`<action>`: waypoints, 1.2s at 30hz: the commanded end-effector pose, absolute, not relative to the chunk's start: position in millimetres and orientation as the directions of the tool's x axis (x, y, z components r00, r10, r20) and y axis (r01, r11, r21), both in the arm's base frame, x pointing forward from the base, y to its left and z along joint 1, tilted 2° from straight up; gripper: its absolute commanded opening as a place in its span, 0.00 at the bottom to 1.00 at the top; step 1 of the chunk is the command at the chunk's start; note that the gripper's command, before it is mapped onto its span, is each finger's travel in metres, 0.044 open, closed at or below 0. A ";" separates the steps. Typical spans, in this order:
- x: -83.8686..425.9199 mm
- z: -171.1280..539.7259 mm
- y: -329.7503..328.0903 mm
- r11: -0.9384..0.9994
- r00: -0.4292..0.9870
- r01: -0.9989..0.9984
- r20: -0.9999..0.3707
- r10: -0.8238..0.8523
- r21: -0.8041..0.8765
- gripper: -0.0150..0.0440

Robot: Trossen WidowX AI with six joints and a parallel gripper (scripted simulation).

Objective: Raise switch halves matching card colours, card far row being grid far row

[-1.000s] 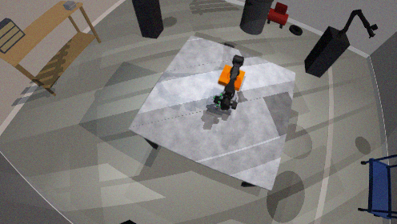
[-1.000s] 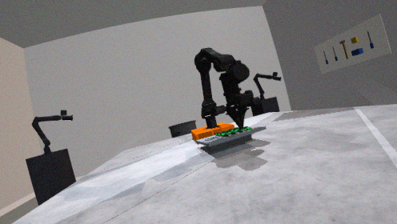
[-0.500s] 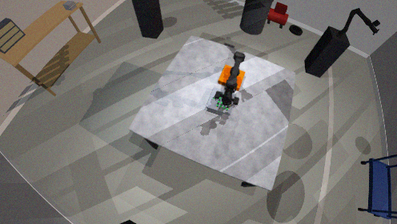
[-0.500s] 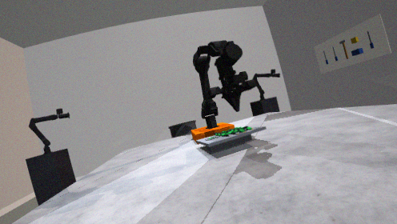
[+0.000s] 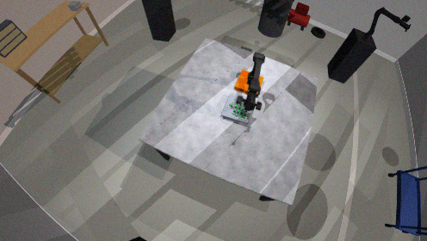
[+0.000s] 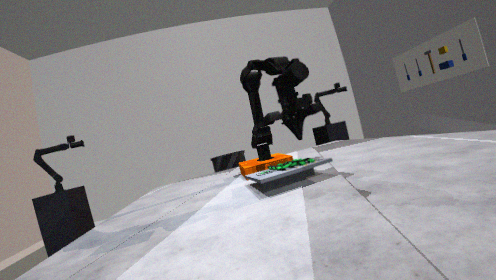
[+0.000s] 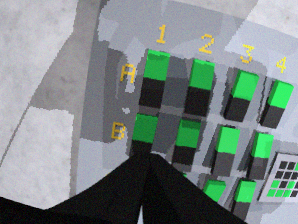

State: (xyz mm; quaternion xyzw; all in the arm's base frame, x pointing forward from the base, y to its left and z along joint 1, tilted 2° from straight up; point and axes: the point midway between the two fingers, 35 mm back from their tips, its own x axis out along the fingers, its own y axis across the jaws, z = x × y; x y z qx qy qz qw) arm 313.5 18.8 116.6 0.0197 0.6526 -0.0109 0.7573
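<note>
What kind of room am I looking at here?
Probably a robotics workshop: a white wall board hung with hand tools, spare black robot arms on dark pedestals, and a light wooden workbench.

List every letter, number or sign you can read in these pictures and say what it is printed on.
"1", "2", "3", "4": yellow column numbers on the grey panel, along its far edge above the switches.
"A": yellow row letter left of the first row.
"B": yellow row letter left of the second row.
The small card shows only coloured squares, no text.
Top and exterior views: nothing readable.
</note>
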 end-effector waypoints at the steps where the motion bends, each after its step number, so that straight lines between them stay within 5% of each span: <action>1: 312.7 86.4 18.9 0.999 0.110 0.052 -0.994 0.006 0.012 0.25; 36: 316.1 59.8 19.0 0.999 0.108 0.052 -0.994 0.007 0.012 0.25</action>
